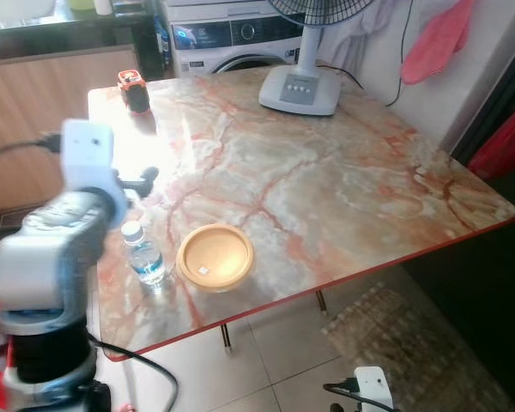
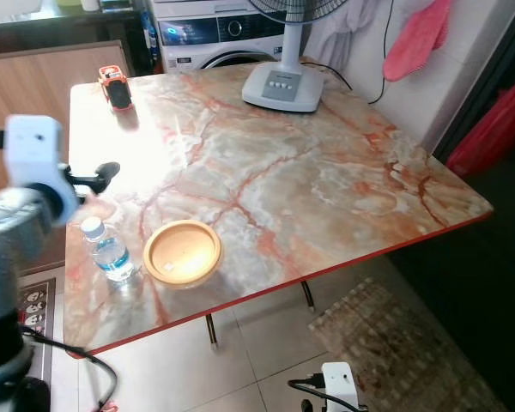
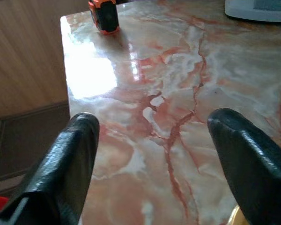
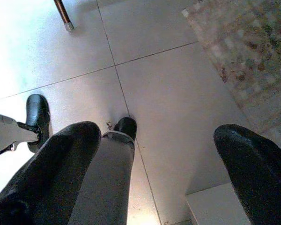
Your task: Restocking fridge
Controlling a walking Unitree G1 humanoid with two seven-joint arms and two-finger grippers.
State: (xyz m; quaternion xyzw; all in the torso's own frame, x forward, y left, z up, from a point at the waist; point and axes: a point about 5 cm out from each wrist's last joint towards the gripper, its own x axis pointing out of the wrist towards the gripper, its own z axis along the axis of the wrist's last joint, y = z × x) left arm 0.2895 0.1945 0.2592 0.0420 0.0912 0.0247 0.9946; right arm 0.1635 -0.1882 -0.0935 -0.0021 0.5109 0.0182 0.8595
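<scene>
Table: the marble table [image 1: 343, 197] carried a fan base [image 1: 299, 89] at the far edge, nothing else big.
Progress: honestly barely started, I'd say; no fridge around, nothing picked up.
Bowl: the yellow bowl [image 1: 215, 256] sat near the front edge.
Bottle: the water bottle [image 1: 143, 255] stood just beside it, untouched.
Left gripper [image 3: 154, 154]: raised over the tabletop, fingers wide apart, empty.
Right gripper [image 4: 159, 159]: hung low over the floor tiles, fingers spread, holding nothing.

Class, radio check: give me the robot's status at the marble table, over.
Left hand open, raised over the table. Right hand open, hanging above the floor. Water bottle upright at the near edge, ungrasped. Yellow bowl right beside it, close quarters.
</scene>
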